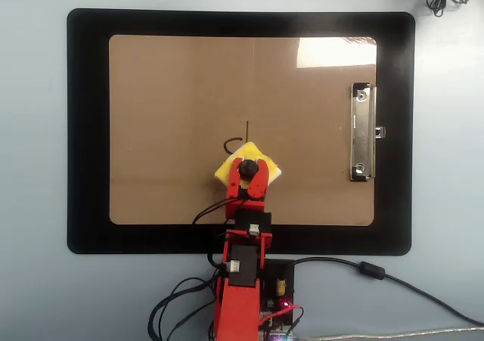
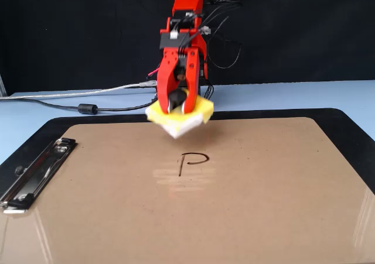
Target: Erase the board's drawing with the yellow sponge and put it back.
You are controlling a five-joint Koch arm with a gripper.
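End effector (image 2: 177,104) grips yellow sponge (image 2: 179,117), seemingly lifted above the board (image 2: 263,205) near the drawing (image 2: 192,161).

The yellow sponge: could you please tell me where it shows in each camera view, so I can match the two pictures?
Overhead view: the yellow sponge sits just below centre, in the gripper, overlapping the drawing's lower part.
Fixed view: the sponge is upper centre, held above the board, behind the drawing.
Shared landmark: the metal clip, right overhead, lower left in the fixed view.

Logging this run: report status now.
Red end effector shut on square yellow sponge, airborne. Thin black marker drawing intact on brown hardboard clipboard. Path clear.
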